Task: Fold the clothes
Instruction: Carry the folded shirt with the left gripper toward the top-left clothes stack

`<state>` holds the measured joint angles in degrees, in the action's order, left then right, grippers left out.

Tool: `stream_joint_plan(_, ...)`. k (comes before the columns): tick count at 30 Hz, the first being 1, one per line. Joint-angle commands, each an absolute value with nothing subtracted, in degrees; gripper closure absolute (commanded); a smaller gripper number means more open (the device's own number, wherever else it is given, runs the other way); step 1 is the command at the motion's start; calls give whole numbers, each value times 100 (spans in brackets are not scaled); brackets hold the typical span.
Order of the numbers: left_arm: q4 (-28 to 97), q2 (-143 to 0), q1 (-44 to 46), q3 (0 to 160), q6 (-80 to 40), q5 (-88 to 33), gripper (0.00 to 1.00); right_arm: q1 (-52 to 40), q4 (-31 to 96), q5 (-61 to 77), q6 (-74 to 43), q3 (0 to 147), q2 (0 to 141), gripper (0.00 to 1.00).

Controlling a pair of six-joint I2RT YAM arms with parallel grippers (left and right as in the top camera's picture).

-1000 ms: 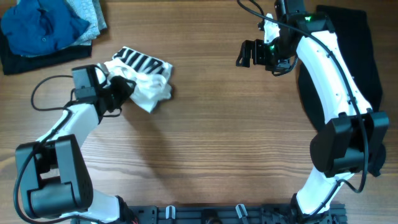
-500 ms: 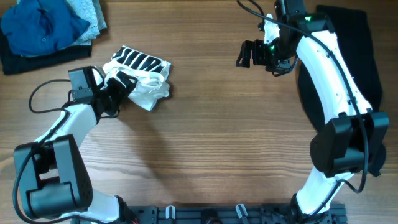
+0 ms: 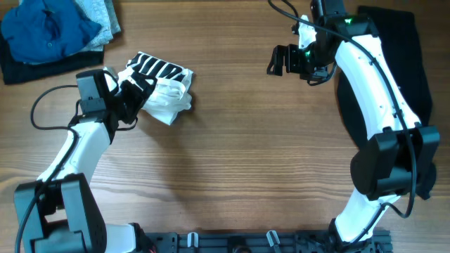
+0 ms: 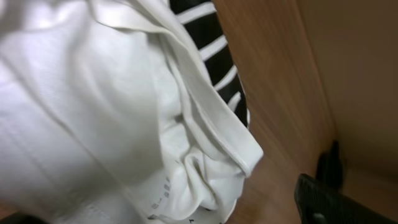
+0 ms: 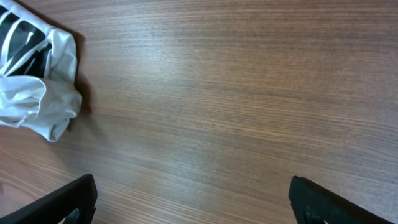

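You have one shirt (image 3: 169, 98): thin, wrinkled white cloth with one black-and-white striped patch (image 3: 158, 68), bunched into a lump on the left of the wood-grain table (image 3: 232, 154). Your left gripper (image 3: 137, 91) is spread wide against it. Your right gripper (image 3: 280, 60) hangs wide, well apart.

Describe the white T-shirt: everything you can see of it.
The T-shirt is thin white cloth, heavily wrinkled and bunched into a small crumpled heap, not spread flat. A black-and-white striped patch shows on its far side, facing up. A stitched hem curls along one fold. It lies on the wooden table, left of centre. The left gripper is at its left edge; it is open and pinches no cloth. Nothing else touches it.
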<state>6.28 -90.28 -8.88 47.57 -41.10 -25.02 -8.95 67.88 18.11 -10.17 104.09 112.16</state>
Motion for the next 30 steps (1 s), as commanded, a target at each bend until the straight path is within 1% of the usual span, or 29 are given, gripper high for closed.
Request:
stream_joint_plan(1, 707, -9089, -878, 4757, -4311, -2064, 0, -913, 6735, 1776, -897, 10488, 11113, 0)
stream_joint_plan(6, 582, -9327, -878, 4757, -4421, -1890, 0, -913, 6702, 1776, -897, 10488, 11113, 0)
stream_joint_plan(13, -143, -9697, -840, 4757, -4703, -1900, 0, -915, 6643, 1776, -895, 10488, 11115, 0)
stream_joint_plan(18, -478, -9734, -639, 4757, -4724, -1855, 0, -913, 6641, 1774, -893, 10488, 11115, 0)
stream_joint_plan(22, -405, -9839, -381, 4757, -5035, -1507, 0, -913, 6637, 1774, -891, 10488, 11115, 0)
stream_joint_plan(30, -303, -10457, -220, 4757, -5468, -1466, 0, -913, 6650, 1776, -799, 10488, 11115, 0)
